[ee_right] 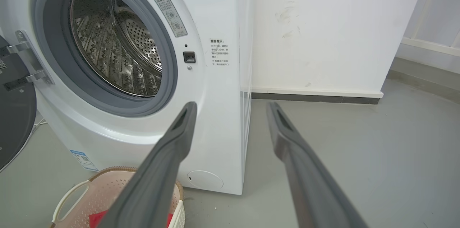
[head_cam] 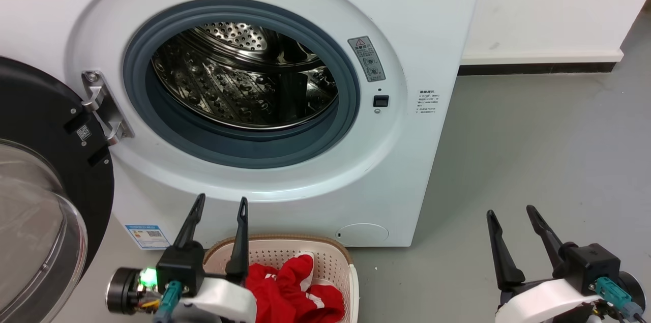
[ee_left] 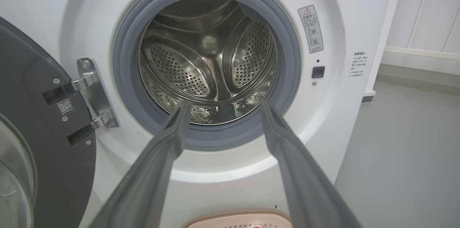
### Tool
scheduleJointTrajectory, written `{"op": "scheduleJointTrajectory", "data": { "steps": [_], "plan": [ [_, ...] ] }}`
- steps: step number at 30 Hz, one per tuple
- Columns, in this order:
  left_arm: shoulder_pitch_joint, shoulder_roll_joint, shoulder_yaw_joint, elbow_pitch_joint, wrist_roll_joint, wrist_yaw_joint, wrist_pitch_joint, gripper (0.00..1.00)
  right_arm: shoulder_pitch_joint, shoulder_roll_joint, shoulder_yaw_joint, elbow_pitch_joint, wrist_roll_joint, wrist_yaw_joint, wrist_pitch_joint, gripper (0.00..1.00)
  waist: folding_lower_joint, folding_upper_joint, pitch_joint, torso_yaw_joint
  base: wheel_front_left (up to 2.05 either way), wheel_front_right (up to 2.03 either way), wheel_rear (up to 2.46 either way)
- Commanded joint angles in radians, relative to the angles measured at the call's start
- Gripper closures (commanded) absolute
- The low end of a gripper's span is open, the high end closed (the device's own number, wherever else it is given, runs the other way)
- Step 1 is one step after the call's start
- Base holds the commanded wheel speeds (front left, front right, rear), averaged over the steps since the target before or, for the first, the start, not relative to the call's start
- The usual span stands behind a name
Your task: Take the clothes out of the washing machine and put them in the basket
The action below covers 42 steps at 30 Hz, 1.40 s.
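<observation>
The white washing machine [head_cam: 407,33] stands with its round door [head_cam: 46,170] swung open to the left, and its steel drum [head_cam: 244,79] holds nothing that I can see. The red clothes [head_cam: 295,287] with white trim lie in the cream basket [head_cam: 330,257] on the floor in front of the machine. My left gripper [head_cam: 221,206] hangs open above the basket's left rim, fingers pointing at the drum [ee_left: 208,63]. My right gripper [head_cam: 511,213] is open over the floor to the right of the machine [ee_right: 222,77]. A red patch of the clothes [ee_right: 99,217] shows in the basket [ee_right: 86,188].
Grey floor [head_cam: 534,150] spreads to the right of the machine, bounded by a white wall [head_cam: 549,2] with a dark skirting strip. The open door's glass bowl [head_cam: 30,231] juts out at the lower left, close to my left arm.
</observation>
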Motion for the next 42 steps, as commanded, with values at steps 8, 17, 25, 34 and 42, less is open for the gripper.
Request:
{"op": "scheduleJointTrajectory", "data": {
  "steps": [8,17,25,34,42],
  "plan": [
    [0.104,-0.003,-0.013,-0.085,-0.015,0.024,0.045,0.00,0.021,0.001,0.002,-0.024,0.007,-0.001,0.009,0.00,0.0001,0.0000,-0.005,0.006,0.00,0.00,0.00],
    [0.099,0.004,-0.003,-0.107,-0.028,0.034,0.051,0.00,0.013,0.001,0.011,-0.024,0.008,-0.001,0.010,0.00,0.0001,0.0000,-0.002,0.003,0.00,0.00,0.00],
    [0.096,0.015,0.002,-0.112,-0.037,0.040,0.057,0.00,0.013,0.001,0.009,-0.019,0.009,-0.001,0.004,0.00,0.0001,0.0000,0.002,-0.003,0.00,0.00,0.00],
    [0.090,0.025,-0.004,-0.115,-0.045,0.042,0.062,0.00,0.011,0.001,0.009,-0.014,0.015,-0.001,0.000,0.00,0.0001,0.0000,0.007,-0.002,0.00,0.00,0.00],
    [0.104,0.017,0.002,-0.092,-0.155,0.029,0.071,1.00,0.014,-0.004,0.012,0.001,0.116,0.000,0.009,1.00,0.0002,0.0000,0.008,-0.002,0.00,0.00,0.00]
  ]
}}
